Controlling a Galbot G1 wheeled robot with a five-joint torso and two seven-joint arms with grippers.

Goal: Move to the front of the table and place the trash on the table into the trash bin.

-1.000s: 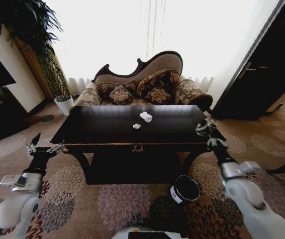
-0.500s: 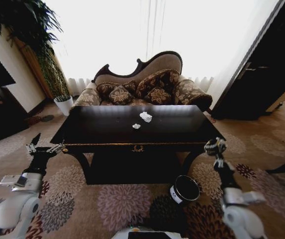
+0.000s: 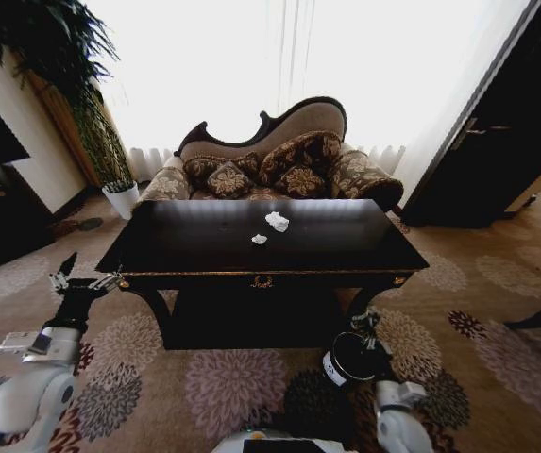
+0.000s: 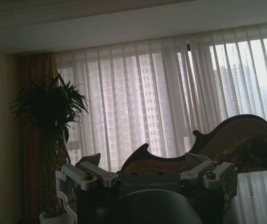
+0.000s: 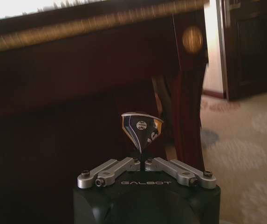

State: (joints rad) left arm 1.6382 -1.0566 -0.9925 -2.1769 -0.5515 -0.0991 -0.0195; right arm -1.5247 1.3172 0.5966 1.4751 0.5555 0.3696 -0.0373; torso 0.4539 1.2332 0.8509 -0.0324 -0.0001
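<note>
Black glossy table [image 3: 204, 247] with two white paper wads [image 3: 271, 227], right tool [image 5: 145, 156] pinching crumpled printed wrapper [image 5: 141, 130] above black bin [image 3: 349, 360]

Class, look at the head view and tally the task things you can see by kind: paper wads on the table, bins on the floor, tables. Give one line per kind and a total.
White paper wads on the table: 2 (larger wad, smaller wad)
Black trash bin on the carpet: 1
Table: 1
Total: 4
</note>
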